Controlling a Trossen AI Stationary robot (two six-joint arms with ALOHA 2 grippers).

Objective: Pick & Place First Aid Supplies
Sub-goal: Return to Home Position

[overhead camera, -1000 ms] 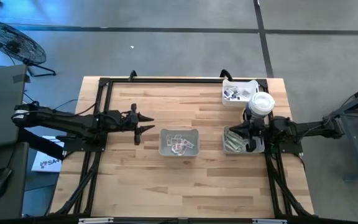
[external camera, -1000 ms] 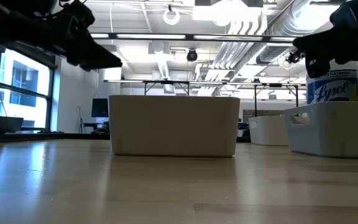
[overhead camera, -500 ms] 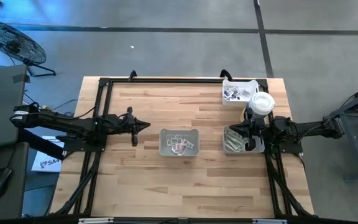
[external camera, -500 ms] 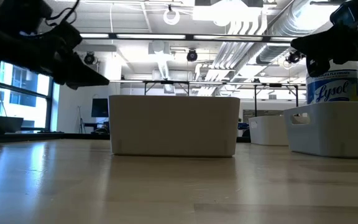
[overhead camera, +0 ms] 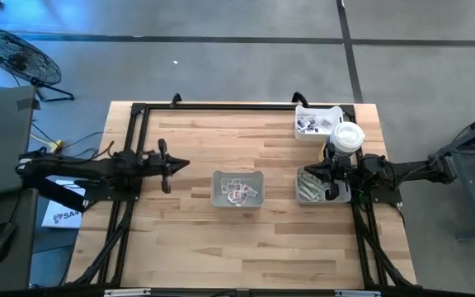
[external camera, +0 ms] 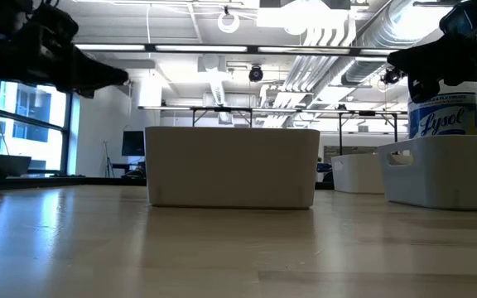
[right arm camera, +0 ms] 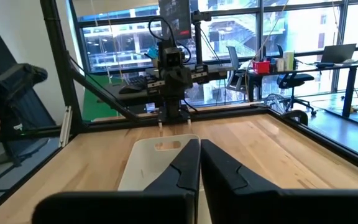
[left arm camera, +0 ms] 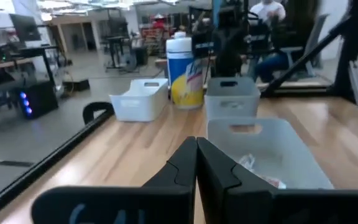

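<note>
I find the left gripper [overhead camera: 181,164] hanging above the left part of the pale wooden plank table [overhead camera: 188,239], well apart from every container. The left wrist view shows its two dark fingers [left arm camera: 182,167] pressed together with nothing between them. The right gripper [overhead camera: 316,172] hangs over the near-side grey rectangular plastic tray on the right [overhead camera: 300,198], just beside the white round-lidded bottle [overhead camera: 347,137]. Its fingers [right arm camera: 185,165] likewise meet and carry nothing. The first aid supplies lie in three containers. Squarish white packets [overhead camera: 237,192] with reddish print sit loose in the middle grey rectangular plastic tray [overhead camera: 215,188], which stands near the table's centre between the two arms. Long pale green-grey strips [overhead camera: 307,188] lie in the right tray, partly under the right arm. Small white packets with dark print [overhead camera: 308,125] rest in the white rectangular bin [overhead camera: 320,111] at the far right corner of the table. The bottle stands between that bin and the right tray; I cannot tell whether it touches either. In the low view the middle tray [external camera: 232,165] stands flat on the wood, its contents hidden by its wall, and the bottle's blue label [external camera: 444,116] rises behind the right tray [external camera: 445,174]. The left arm [external camera: 56,62] shows high at the upper left of that view, clear of the table surface.
</note>
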